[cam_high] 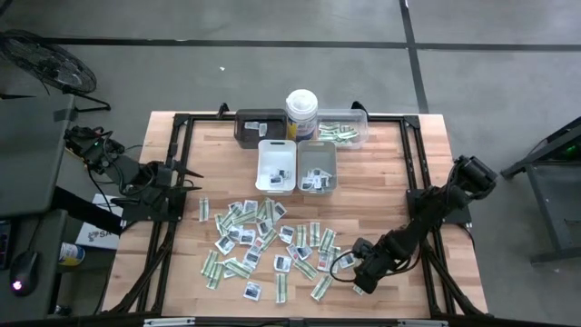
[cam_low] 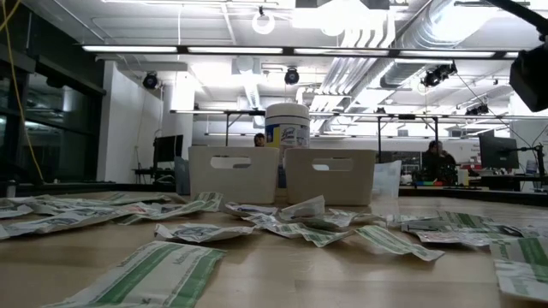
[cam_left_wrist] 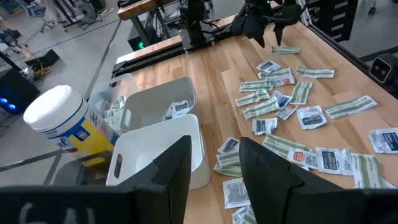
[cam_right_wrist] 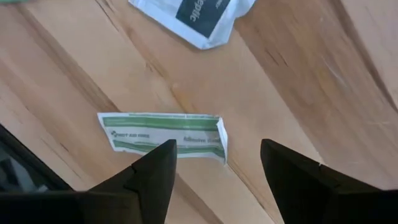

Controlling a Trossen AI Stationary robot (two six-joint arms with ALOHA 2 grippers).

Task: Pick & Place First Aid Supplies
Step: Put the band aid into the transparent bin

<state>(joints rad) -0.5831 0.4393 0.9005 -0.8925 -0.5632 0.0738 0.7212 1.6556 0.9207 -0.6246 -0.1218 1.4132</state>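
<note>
The right gripper (cam_right_wrist: 214, 165) is hung spread wide over a green strip (cam_right_wrist: 165, 135) near the tabletop's front edge, probably lined up for grabbing, while the left gripper (cam_left_wrist: 214, 171) is parked open at the left edge.

A grey concrete floor (cam_high: 272, 77) with dark seams surrounds a light wooden table (cam_high: 381, 195). A round fan (cam_high: 45, 59) sits on the floor at one corner. Beyond the table lies a large open workshop with white ceiling ducts (cam_low: 385, 26), long strip lights (cam_low: 163, 49), distant desks with monitors (cam_low: 499, 152), and a seated person (cam_low: 437, 159).
</note>
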